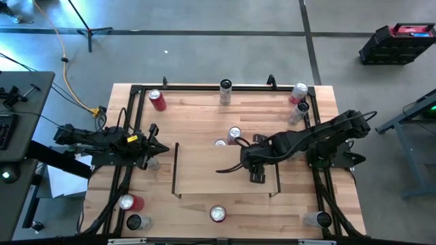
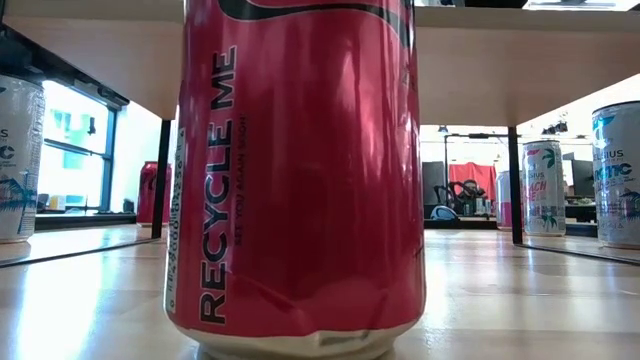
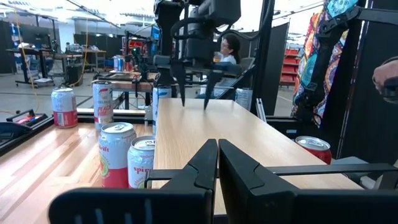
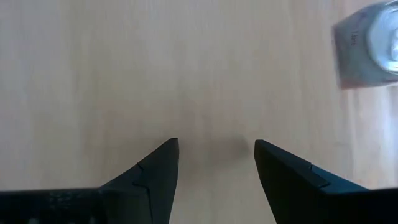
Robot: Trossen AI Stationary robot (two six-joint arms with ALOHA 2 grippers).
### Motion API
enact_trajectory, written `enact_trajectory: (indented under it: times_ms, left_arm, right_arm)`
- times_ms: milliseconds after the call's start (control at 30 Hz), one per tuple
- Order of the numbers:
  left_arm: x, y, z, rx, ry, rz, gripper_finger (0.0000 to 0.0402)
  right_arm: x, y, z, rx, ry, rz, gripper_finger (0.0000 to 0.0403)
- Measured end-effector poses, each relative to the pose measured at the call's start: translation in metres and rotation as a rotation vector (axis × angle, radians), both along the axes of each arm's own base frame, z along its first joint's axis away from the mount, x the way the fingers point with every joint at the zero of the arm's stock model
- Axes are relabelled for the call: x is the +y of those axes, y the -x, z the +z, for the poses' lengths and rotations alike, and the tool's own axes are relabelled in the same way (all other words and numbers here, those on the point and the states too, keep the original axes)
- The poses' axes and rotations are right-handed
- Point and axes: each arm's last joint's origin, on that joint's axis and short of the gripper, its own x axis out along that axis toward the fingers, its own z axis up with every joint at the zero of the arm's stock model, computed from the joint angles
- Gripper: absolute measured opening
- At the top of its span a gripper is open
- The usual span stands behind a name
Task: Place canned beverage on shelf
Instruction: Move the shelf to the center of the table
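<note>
Hovering over shelf [image 1: 204,170], right gripper [image 1: 231,167] parted (holding nothing)

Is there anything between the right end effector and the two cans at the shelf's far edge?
Nothing visible. The right end effector hangs open over bare shelf wood, and the two cans stand just beyond it.

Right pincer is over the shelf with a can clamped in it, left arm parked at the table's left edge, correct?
Not quite. The right pincer is over the shelf, but open and empty, as the right wrist view shows. The left arm is parked at the table's left edge.
</note>
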Motion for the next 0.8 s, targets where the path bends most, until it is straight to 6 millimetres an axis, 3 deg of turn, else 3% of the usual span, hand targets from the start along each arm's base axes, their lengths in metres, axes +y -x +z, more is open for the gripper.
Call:
enact_trajectory:
  times_ms: [300,533,800]
  left_arm:
    - [0.0,0.0,0.0,0.0,0.0,0.0,0.0005]
    - [0.0,0.0,0.0,0.0,0.0,0.0,0.0005]
    - [0.0,0.0,0.0,0.0,0.0,0.0,0.0005]
  right_arm:
    - [0.014,-0.002,0.002,-0.034,-0.106,0.075,0.0197]
    - [0.0,0.006,0.01,0.006,0.109,0.017,0.0197]
    - [-0.01,0.005,-0.002,0.054,0.012,-0.03,0.0197]
